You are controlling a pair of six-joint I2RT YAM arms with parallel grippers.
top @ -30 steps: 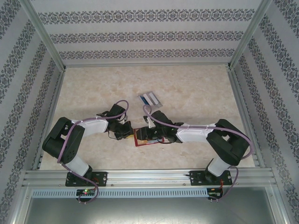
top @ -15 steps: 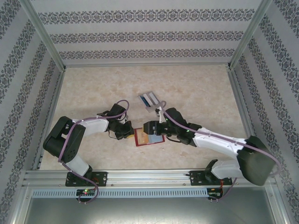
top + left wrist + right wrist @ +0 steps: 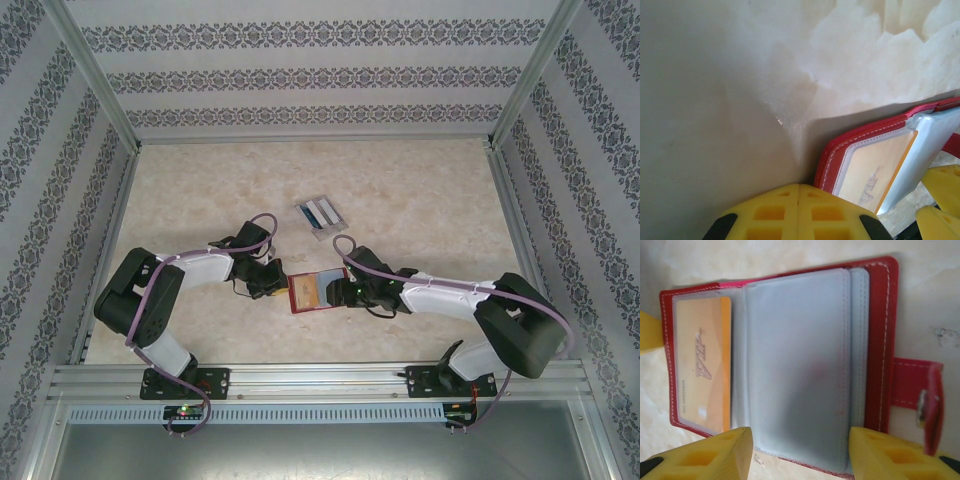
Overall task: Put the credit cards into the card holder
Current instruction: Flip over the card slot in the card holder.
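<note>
While the wallet (image 3: 318,290) lies open on the bench (image 3: 430,180), about midway between the side edges and nearer the near edge than the far one, a tool flanks it on each side. The left tool (image 3: 274,284) sits at the wallet's left end with its jaws closed. In its wrist view the two yellow fingers (image 3: 765,210) meet flush and the red stitched rim runs down just beside them, though I cannot tell whether they pinch it or only press against it. The right tool (image 3: 342,292) reaches in from the right with jaws apart, gripping nothing, its fingers (image 3: 705,457) set either side of the clear pockets (image 3: 800,365). An orange card (image 3: 702,370) sits in the pocket nearest the left tool. The tab (image 3: 920,395) sticks out from the cover opposite that card. The other cards (image 3: 318,210), blue and pale, rest in a tray (image 3: 338,222) farther toward the far edge, apart from the wallet.
</note>
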